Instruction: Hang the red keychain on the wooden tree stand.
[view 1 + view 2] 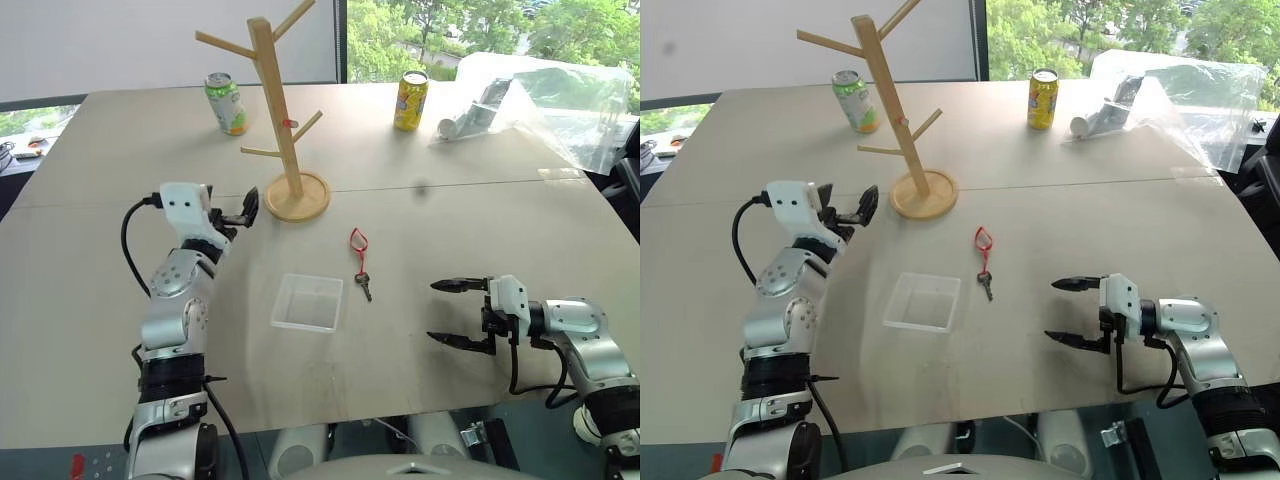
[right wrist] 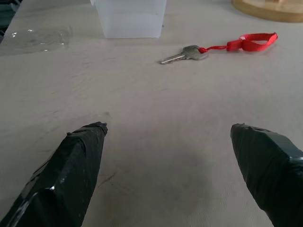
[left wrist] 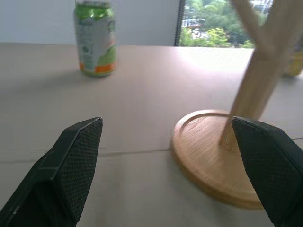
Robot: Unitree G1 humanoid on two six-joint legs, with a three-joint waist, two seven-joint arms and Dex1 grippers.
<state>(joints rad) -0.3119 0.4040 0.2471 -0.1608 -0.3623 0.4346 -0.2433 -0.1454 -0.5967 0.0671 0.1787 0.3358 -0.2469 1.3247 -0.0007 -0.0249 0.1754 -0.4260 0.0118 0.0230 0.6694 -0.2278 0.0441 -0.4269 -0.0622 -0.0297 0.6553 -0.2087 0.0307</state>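
1. Closest to me, my right gripper (image 1: 462,313) hangs low over the surface (image 1: 480,230) with its two black fingers spread wide and nothing between them.
2. From that gripper I see the red keychain (image 1: 360,260) lying flat on the surface, well apart from the fingertips, its key end nearer them and its red loop farther off toward the stand.
3. On my other side the left gripper (image 1: 242,212) is raised, fingers also spread wide and empty, and sits just beside the round base of the wooden tree stand (image 1: 280,110); in its wrist view one finger overlaps the base edge, but I cannot tell whether it touches.
4. I see the keychain between the two grippers, near the stand's base but apart from it, and not on any peg.
5. I note a shallow clear plastic tray (image 1: 307,302) just beside the keychain, toward my left arm; it looks empty.
6. Farther back I see a green soda can (image 1: 227,103) and a yellow soda can (image 1: 410,101), both upright, on either side of the stand.
7. A crumpled clear plastic bag (image 1: 540,100) lies at the far right corner, with something grey inside that I cannot make out.
8. I see the pale surface has a seam running across it, and behind it are a window with green trees (image 1: 450,30) and a light wall panel (image 1: 120,40).
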